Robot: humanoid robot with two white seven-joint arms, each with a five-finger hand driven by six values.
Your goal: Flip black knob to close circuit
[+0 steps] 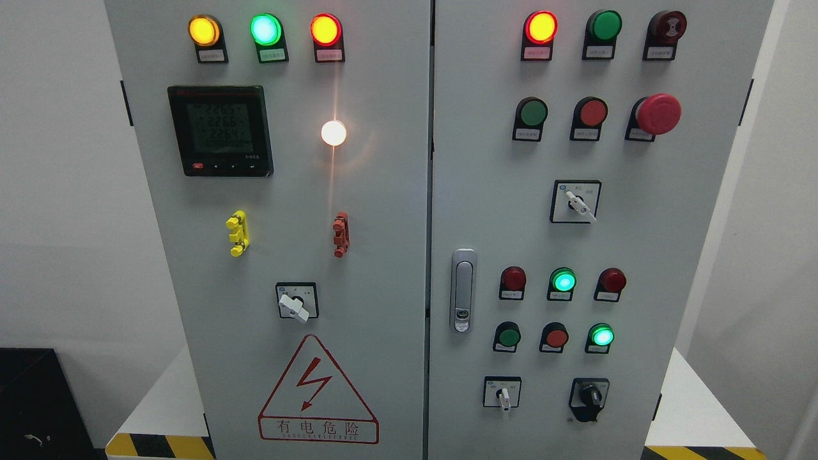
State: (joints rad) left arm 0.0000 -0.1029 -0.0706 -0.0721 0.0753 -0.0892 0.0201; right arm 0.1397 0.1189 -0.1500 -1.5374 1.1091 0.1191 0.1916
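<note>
robot body: cannot tell | arms, hands: out of frame

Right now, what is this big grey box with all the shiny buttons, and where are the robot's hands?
You are looking through a camera on the robot's head. The big grey box is an electrical cabinet with two doors. The round coloured things are lamps and push buttons; some glow. The dark screen shows numbers. The big red mushroom button looks like an emergency stop. The black knob at the lower right is what the robot should turn. Neither robot hand is in the picture, so nothing is held.
</note>
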